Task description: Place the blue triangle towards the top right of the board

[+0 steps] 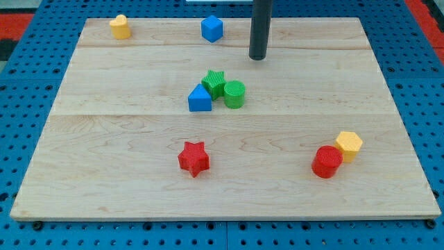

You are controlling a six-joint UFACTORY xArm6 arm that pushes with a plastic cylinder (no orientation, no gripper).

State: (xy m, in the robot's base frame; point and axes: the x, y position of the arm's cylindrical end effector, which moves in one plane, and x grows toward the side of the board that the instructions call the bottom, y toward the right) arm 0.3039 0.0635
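The blue triangle (pixel 199 99) lies near the middle of the wooden board (pixel 125 132). It touches a green star (pixel 214 82) at its upper right, and a green cylinder (pixel 234 94) stands just right of the star. My tip (pixel 258 57) is the lower end of a dark rod coming down from the view's top. It rests on the board above and to the right of this cluster, apart from every block.
A blue cube (pixel 212 28) and a yellow block (pixel 120 26) sit near the board's top edge. A red star (pixel 193 159) lies at the lower middle. A red cylinder (pixel 326 162) touches a yellow hexagon (pixel 349 144) at the lower right.
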